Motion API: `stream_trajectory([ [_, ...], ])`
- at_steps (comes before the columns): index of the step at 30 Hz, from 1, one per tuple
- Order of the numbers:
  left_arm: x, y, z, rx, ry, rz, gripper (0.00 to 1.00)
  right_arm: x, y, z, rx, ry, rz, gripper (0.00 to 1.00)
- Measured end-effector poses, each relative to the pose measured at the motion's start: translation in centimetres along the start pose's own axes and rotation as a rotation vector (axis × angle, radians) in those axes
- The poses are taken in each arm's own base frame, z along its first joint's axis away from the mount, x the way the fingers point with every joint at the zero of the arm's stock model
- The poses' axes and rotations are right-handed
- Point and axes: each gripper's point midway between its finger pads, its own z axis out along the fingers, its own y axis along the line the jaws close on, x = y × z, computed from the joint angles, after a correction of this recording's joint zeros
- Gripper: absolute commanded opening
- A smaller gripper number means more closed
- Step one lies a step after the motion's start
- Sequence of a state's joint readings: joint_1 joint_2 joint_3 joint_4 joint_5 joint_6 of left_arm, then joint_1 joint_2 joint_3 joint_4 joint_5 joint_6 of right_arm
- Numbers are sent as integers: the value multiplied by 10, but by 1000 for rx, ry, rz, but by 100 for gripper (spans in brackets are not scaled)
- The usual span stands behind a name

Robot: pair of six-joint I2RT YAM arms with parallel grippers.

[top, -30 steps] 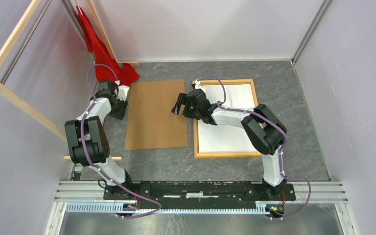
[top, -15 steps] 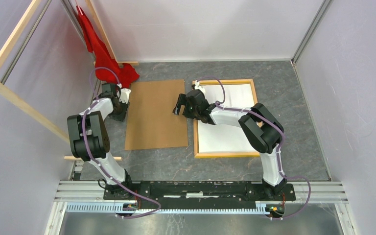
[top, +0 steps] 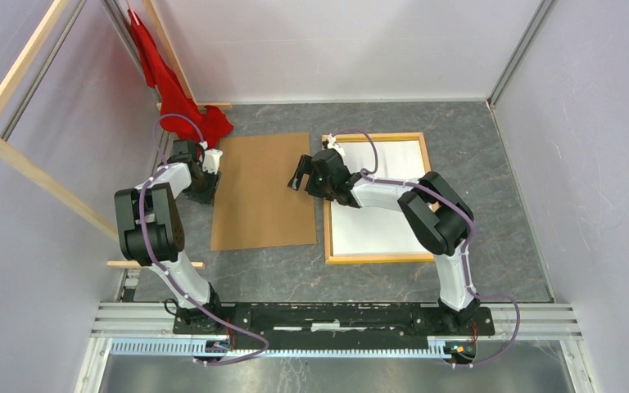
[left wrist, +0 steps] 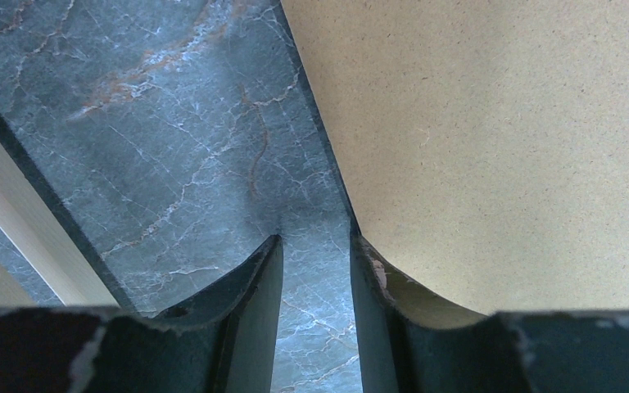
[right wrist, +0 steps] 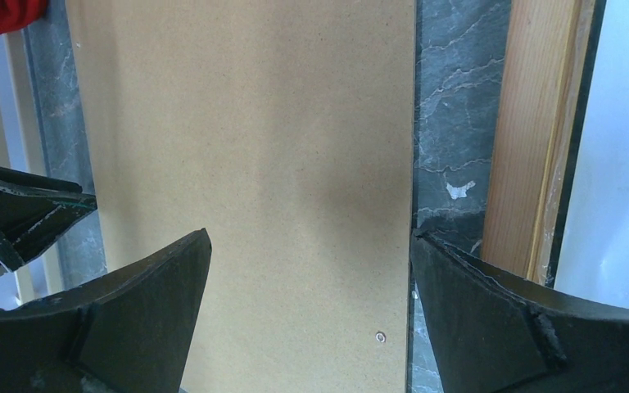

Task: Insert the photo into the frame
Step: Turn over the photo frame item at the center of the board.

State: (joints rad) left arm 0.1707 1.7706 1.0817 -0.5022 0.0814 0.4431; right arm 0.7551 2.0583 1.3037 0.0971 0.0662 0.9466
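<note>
Seen from above, the large white-backed paper photo (top: 373,233) lies face down inside the thin rectangular frame (top: 327,237). The frame rests with its light wood back upward, on the right side of the grey marbled table (top: 475,164). A thin print like this is probably light, floppy and easy to crease. Lying flat, it offers little to pinch except an edge or a corner. A flat brown backing board (top: 262,192) lies just left of the frame. The left arm is folded sharply at the elbow, with the left gripper (top: 205,188) low at the board's left edge. The right arm reaches across the frame, and the right gripper (top: 299,176) hangs over the board's right edge.

In the left wrist view, the fingers (left wrist: 250,319) stand partway apart with only table between them, and they hold nothing. The right-hand finger sits against the board's edge.

In the right wrist view, the jaws are spread wide and empty above the board. The frame's wooden strip and the photo's white back show to the right.
</note>
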Motion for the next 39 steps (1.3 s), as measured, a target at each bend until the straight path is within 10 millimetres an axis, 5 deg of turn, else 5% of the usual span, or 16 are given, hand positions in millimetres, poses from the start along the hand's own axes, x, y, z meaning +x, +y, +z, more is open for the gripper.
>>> stream_trajectory([
  [8,0,0,0,0,1,1,43,-2,3,-4,-44,8,60,98],
  [14,0,1,0,-8,4,1,43,1,15,-29,-130,23,110,98],
  [25,1,4,0,-26,9,3,43,-27,100,-107,-496,-49,184,97],
  [30,-2,-4,0,-2,5,17,43,-7,142,-132,-665,29,197,97],
  [39,0,-19,-2,53,1,30,45,7,152,-137,-710,91,197,90],
])
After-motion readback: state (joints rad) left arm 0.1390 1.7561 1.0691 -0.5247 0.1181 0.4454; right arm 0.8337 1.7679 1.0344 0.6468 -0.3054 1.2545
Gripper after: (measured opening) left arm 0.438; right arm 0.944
